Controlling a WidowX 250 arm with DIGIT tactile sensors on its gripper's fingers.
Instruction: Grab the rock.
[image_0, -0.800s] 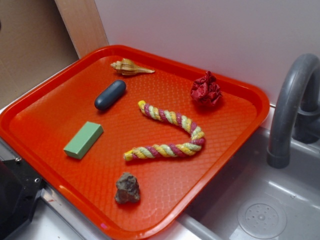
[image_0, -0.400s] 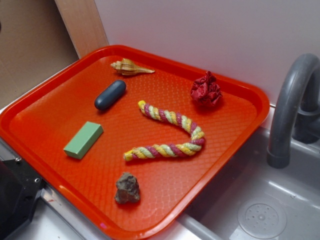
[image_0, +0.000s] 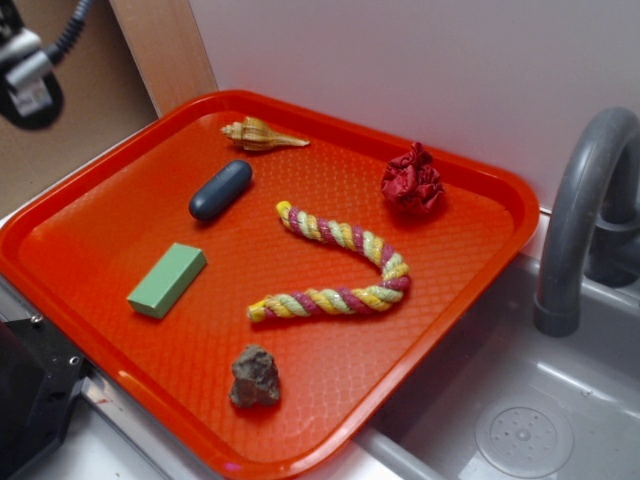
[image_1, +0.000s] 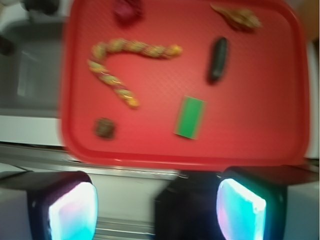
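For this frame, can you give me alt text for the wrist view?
Blurry top-down view: two open fingers frame a red tray holding a rock, green block, rope, dark pebble and seashell.

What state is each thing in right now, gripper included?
gripper: open, high above the tray's near edge, holding nothing
rock: loose on the tray, untouched
red tray: flat beside the sink
rope: bent in a curve
green block: lying flat
capsule-shaped pebble: on its side
seashell: on its side
red cloth: crumpled
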